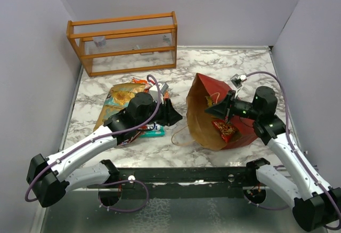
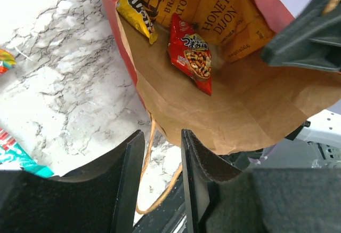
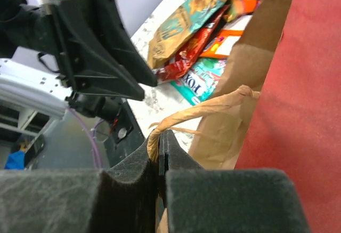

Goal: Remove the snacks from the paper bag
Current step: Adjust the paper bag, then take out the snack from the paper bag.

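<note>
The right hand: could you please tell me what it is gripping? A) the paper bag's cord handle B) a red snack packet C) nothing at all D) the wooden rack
A: in the right wrist view, the right hand is shut on the twisted cord handle of the paper bag.

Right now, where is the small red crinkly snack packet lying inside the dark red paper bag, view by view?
Top external: small red crinkly snack packet, right of centre, inside the dark red paper bag.
Left wrist: upper middle, on the brown lining.
Right wrist: not in view.
Shared landmark: that bag.
</note>
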Available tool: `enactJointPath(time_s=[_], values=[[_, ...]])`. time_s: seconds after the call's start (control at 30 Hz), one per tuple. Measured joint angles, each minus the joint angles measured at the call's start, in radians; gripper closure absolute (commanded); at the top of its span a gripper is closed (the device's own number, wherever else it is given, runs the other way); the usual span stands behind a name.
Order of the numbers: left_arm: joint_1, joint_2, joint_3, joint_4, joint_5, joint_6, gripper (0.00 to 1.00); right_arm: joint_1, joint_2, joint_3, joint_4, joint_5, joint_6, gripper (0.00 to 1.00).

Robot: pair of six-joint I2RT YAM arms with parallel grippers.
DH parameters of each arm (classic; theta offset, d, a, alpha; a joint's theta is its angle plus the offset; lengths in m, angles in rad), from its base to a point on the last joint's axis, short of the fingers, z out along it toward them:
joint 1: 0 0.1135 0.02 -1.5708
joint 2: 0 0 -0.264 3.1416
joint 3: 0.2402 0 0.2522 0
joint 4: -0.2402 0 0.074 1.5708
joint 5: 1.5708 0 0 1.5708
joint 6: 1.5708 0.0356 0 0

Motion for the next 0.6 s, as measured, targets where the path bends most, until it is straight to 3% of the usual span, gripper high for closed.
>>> enactJointPath(time_s=[0.33, 0.6], values=[[0.0, -0.005, 0.003, -0.011, -0.007, 0.006, 0.52, 0.001, 0.027, 0.206, -0.041, -0.032, -0.061, 0.98], [0.0, -0.047, -0.014, 0.018, -0.011, -0.002, 0.42, 0.093, 0.076, 0.155, -0.007, -0.063, -0.047, 0.98]])
